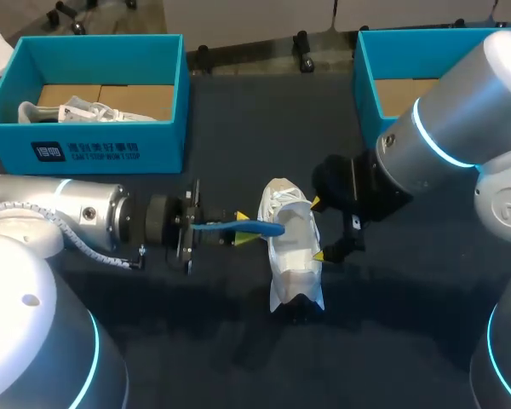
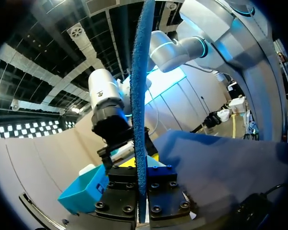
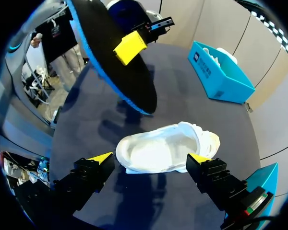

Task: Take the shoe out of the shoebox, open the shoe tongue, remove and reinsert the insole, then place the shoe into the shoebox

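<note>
A white shoe [image 1: 291, 247] lies on the dark table, also seen in the right wrist view [image 3: 163, 151]. My right gripper [image 1: 317, 230] is open, its yellow tips both near the right edge of the shoe [image 3: 149, 159] without pinching it. My left gripper [image 1: 241, 232] is shut on the insole [image 1: 255, 226], holding it in the air just left of the shoe. The insole [image 2: 140, 120] shows as a thin blue edge between the left fingers. From the right wrist its black underside [image 3: 120, 72] hangs above the table beyond the shoe.
A teal shoebox [image 1: 102, 149] stands at the back left with another white shoe [image 1: 77, 111] inside. A second teal shoebox [image 1: 368, 85] stands at the back right, partly hidden by my right arm.
</note>
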Controlling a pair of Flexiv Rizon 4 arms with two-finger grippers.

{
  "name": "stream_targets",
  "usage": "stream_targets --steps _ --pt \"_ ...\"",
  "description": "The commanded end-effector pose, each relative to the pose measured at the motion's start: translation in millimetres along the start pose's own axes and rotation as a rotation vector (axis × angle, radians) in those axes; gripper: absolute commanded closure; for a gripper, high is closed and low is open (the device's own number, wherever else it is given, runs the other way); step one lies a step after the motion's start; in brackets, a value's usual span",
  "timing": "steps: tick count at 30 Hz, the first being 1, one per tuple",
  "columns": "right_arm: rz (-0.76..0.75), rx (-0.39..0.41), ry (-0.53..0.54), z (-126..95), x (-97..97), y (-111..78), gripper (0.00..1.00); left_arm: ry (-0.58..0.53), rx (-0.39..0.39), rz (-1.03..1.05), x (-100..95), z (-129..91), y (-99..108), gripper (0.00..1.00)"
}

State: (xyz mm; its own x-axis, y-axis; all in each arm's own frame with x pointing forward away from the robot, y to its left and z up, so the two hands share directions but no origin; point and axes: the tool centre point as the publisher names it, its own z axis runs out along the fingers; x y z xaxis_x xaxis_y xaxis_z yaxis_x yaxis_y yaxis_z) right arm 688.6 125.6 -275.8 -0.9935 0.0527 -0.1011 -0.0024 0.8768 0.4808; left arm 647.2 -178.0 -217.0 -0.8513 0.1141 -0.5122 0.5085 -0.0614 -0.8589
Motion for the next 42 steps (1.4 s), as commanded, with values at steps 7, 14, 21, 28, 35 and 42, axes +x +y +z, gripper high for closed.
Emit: stream_targets --steps 7,14,21,28,35,42 --pt "0.0 0.0 -0.002 2 0.8 0.1 0.0 0.014 -0.004 -0.048 28.2 -2 3 1.0" --pt "0.0 0.0 -0.002 2 0.8 0.1 0.0 0.003 0.015 -0.049 31.2 5 12 1.0" --pt "0.0 0.0 -0.002 2 0.8 0.1 0.0 -0.019 0.037 -0.037 26.7 19 26 1.0" --pt "0.0 0.0 -0.002 2 0.8 0.1 0.0 -0.02 0.031 -0.011 24.8 25 46 1.0" --pt "0.0 0.0 -0.002 2 0.8 0.1 0.0 -0.017 0.029 0.018 22.3 29 57 1.0" --pt "0.0 0.0 -0.002 2 0.8 0.1 0.0 -0.024 0.024 0.031 17.1 32 60 1.0"
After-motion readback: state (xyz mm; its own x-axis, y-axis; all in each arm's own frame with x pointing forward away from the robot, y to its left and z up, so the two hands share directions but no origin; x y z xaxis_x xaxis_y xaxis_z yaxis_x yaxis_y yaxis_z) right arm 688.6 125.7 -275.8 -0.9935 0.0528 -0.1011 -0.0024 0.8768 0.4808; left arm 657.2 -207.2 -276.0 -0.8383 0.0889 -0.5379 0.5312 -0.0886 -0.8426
